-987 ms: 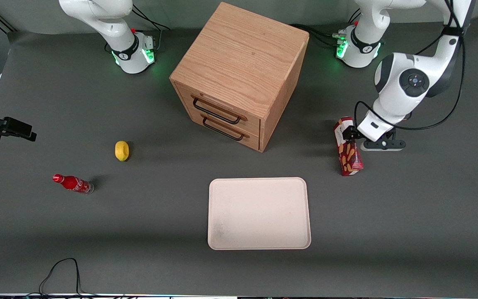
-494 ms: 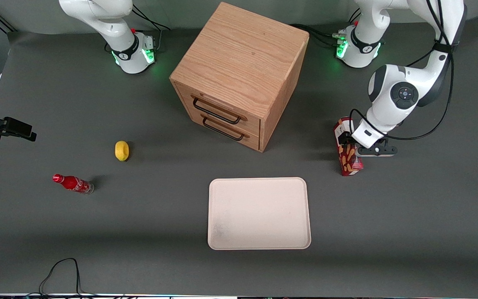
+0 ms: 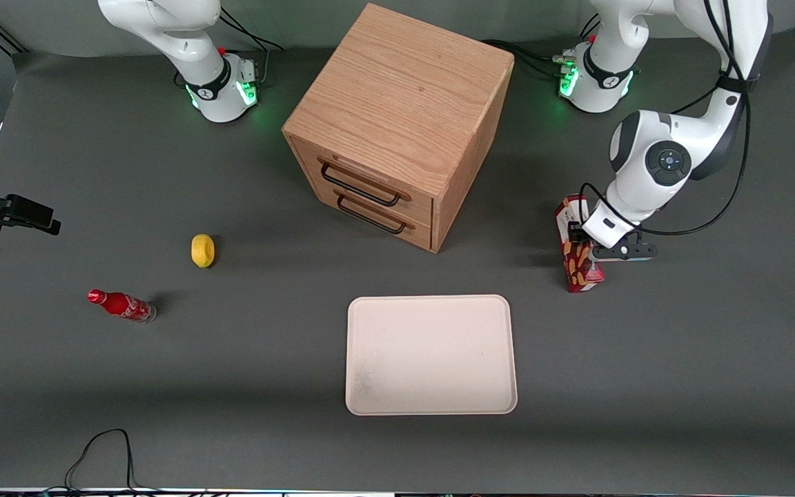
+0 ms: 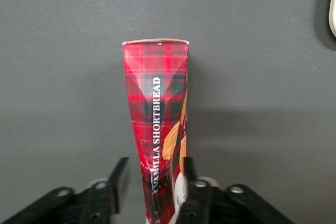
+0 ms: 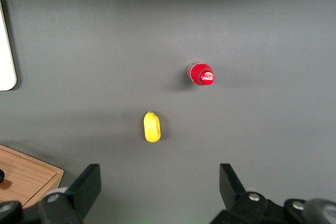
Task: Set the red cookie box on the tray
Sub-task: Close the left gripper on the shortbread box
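My gripper (image 4: 152, 182) straddles the box (image 4: 157, 124), fingers not yet clamped; an off-centre squeeze could topple it short of the tray (image 3: 430, 355).

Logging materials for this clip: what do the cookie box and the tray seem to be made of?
The cookie box, between the gripper fingers, looks like printed cardboard: sharp folded edges, tartan print, slight sheen. The tray, nearer the front camera, looks like matte cream plastic, perhaps melamine: smooth, rounded corners, moulded low rim.

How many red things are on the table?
2. The red cookie box stands at the working arm's end, between the gripper fingers, which straddle it with a gap showing. The small red bottle stands toward the parked arm's end.
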